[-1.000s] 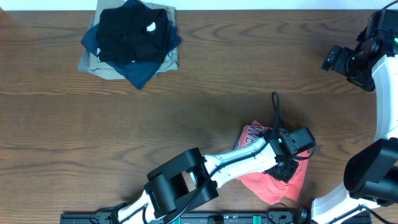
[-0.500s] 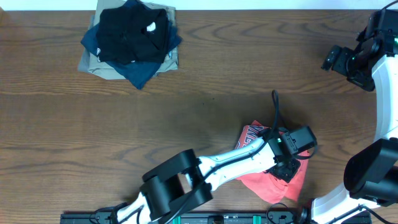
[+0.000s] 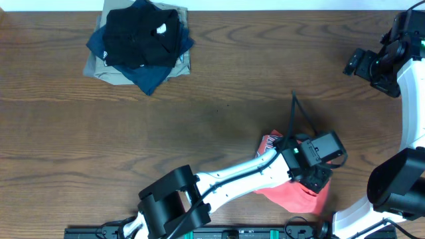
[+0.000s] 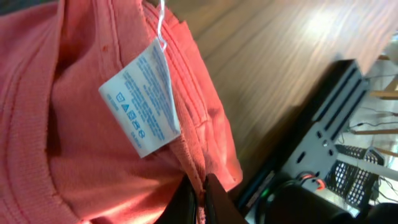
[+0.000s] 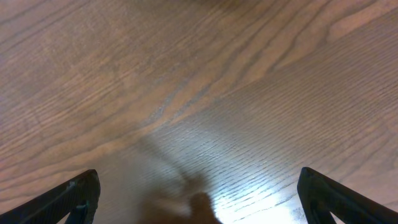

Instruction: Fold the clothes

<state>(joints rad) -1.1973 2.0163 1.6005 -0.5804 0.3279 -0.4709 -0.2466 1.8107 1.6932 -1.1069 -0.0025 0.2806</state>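
A: How much of the folding can be judged as done?

B: Very little. At the far left of the surface (image 3: 232, 99), a stack of folded garments (image 3: 139, 46) is seen, black over navy over khaki, but it is not counted as part of this job. The coral-red T-shirt (image 3: 292, 196) is found well apart from it, right of centre and near the front edge. It is bunched in a crumpled heap, and only a strip of its white lettering is shown beside the arm. No flat layer, straight edge or tidy fold can be made out on it.

A: What is left, then?

B: Nearly everything, it is judged. The shirt has yet to be spread flat, and the sleeves and body have yet to be folded. The step in hand is taken to be a pulling of the cloth to open it out.

A: How is the left arm posed?

B: It is stretched low from the front edge toward the right, with the wrist bent over the heap. The left gripper (image 4: 200, 186) is closed, and a doubled edge of the coral fabric is pinched between its fingers (image 4: 219, 200). The white neck label (image 4: 144, 102) is seen just beside the grip. The cloth in its grip is raised off the wood.

A: And the right arm?

B: It is held at the far right, toward the back, well apart from the shirt. The right gripper (image 3: 362, 63) is spread wide with nothing between its fingers, and only bare wood grain is shown in its wrist view.
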